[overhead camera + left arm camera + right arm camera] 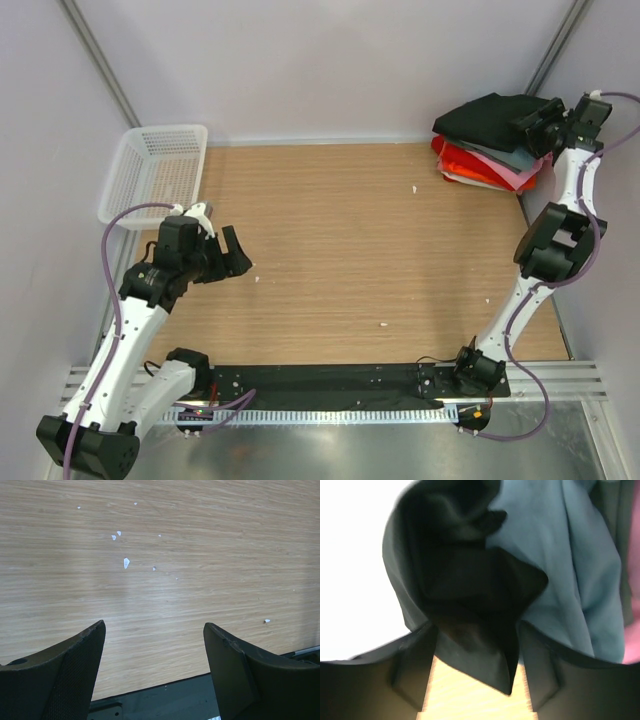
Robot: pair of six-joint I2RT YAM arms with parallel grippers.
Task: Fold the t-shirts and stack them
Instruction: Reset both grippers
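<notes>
A stack of folded t-shirts sits at the table's far right corner. The plain black t-shirt (488, 115) lies bunched on top, over teal-grey (507, 157), pink (518, 180) and red-orange (465, 160) ones. My right gripper (537, 127) is at the stack's right end. In the right wrist view its fingers stand apart around a hanging fold of the black t-shirt (465, 580), which fills most of the gap at the right gripper (476, 647); the teal-grey shirt (570, 565) lies beside it. My left gripper (238, 256) hovers open and empty over bare wood, as the left gripper (155, 626) shows.
A white plastic mesh basket (155, 170) stands at the far left edge of the wooden table (350, 250). Small white specks (126, 562) dot the wood. Walls close in behind and to the right of the stack. A black mounting plate (330, 382) runs along the near edge.
</notes>
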